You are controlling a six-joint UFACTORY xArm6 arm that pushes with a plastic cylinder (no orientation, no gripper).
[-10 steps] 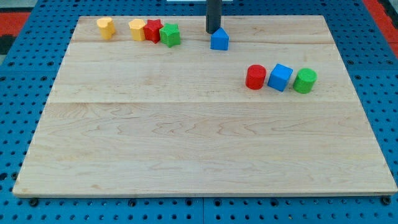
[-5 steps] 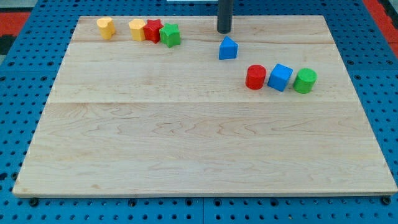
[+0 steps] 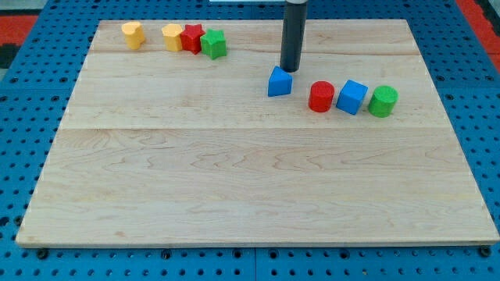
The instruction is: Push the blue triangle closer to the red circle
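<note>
The blue triangle [image 3: 280,82] lies on the wooden board [image 3: 234,172], right of centre in the upper half. The red circle [image 3: 321,97] stands a short way to its right and slightly lower, with a small gap between them. My tip [image 3: 290,69] is at the triangle's top right edge, touching or nearly touching it. The dark rod rises from there out of the view's top.
A blue cube [image 3: 352,97] and a green cylinder [image 3: 383,101] stand in a row right of the red circle. At the top left are two yellow blocks [image 3: 133,34] [image 3: 172,36], a red star [image 3: 192,37] and a green block [image 3: 213,44].
My tip has moved down the view and a little right. The blue triangle has slid down the view and now sits closer to the red circle.
</note>
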